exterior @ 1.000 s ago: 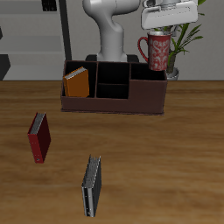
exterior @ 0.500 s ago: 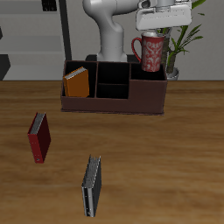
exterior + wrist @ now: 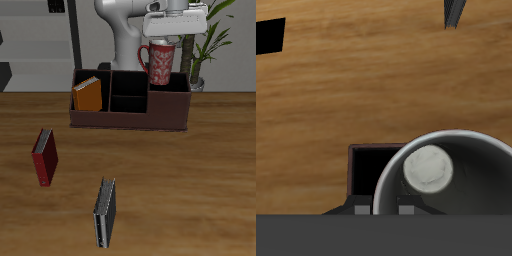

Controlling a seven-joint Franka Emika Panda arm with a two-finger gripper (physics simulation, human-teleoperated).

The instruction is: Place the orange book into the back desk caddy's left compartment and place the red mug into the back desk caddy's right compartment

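Warm brown wood-grain table (image 3: 190, 190) across the whole foreground, planks running side to side. Behind it a pale grey wall (image 3: 35, 20), with grey shelving (image 3: 62, 40) and a dark box-like unit (image 3: 5, 76) at one end. Green potted plant (image 3: 205, 45) at the other end, in flat, even light.

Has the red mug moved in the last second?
Yes. The red mug, held by the tool, has shifted sideways to hang above the back desk caddy.
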